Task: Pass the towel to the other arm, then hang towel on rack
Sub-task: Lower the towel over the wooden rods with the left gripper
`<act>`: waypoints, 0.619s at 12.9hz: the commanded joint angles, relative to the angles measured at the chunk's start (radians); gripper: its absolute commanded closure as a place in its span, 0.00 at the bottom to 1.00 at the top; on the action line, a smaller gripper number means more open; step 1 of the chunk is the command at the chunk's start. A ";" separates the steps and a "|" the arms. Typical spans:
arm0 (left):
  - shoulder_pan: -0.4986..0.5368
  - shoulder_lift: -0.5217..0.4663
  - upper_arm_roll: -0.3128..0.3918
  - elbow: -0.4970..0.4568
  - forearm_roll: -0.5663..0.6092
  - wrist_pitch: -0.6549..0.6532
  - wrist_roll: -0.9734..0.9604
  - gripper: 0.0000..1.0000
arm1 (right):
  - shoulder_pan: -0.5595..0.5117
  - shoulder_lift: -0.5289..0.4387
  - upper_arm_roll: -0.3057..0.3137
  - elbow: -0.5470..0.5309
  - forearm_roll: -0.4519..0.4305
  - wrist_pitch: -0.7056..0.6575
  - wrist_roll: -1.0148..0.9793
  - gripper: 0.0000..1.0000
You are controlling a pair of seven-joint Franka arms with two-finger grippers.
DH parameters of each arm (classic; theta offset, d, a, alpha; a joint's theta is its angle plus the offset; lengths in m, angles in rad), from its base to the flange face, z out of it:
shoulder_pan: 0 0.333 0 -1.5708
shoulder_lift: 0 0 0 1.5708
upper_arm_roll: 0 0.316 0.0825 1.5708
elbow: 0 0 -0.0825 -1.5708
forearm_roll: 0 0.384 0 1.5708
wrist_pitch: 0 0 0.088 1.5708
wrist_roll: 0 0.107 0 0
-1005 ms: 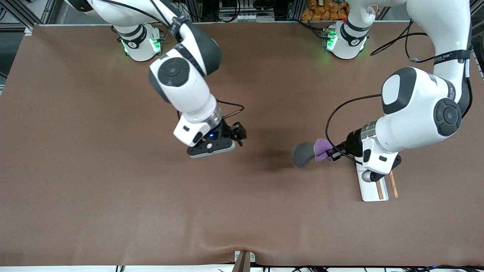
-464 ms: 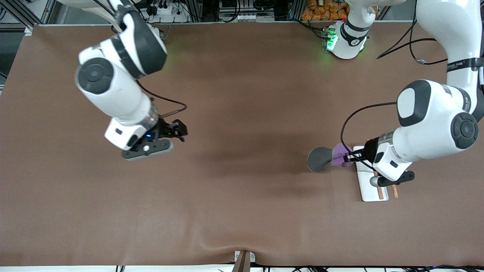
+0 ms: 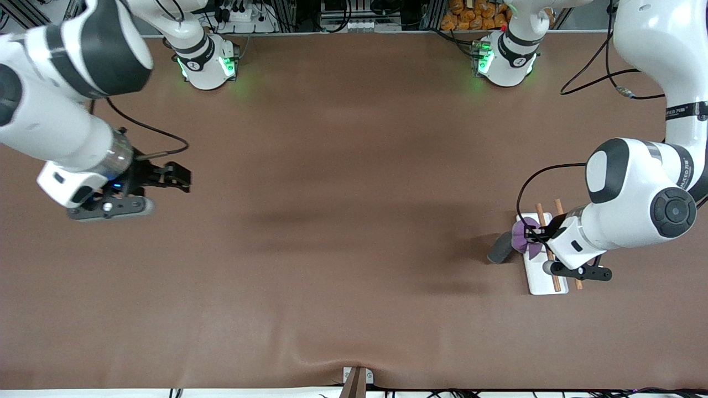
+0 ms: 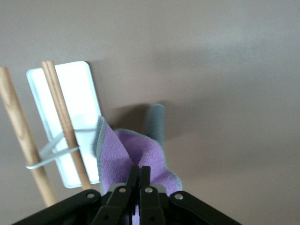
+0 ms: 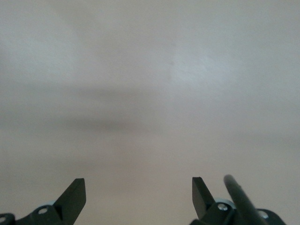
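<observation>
Towel (image 3: 517, 239) pinched tight in left gripper (image 3: 532, 235) over rack (image 3: 545, 271), purple face up, right gripper (image 3: 176, 178) spread wide, empty, over table (image 3: 332, 221) at right arm's end

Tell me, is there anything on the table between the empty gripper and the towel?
Nothing: the front view shows only bare table between the open right gripper and the towel, which the left gripper holds at the rack.
</observation>
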 commanded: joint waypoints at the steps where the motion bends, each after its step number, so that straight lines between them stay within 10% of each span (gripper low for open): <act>1: 0.034 0.003 -0.003 0.006 0.082 -0.010 0.121 1.00 | -0.060 -0.075 0.017 -0.045 -0.016 -0.052 -0.096 0.00; 8: 0.185 0.003 -0.004 0.009 0.087 -0.008 0.363 1.00 | -0.212 -0.169 0.017 -0.042 -0.022 -0.126 -0.253 0.00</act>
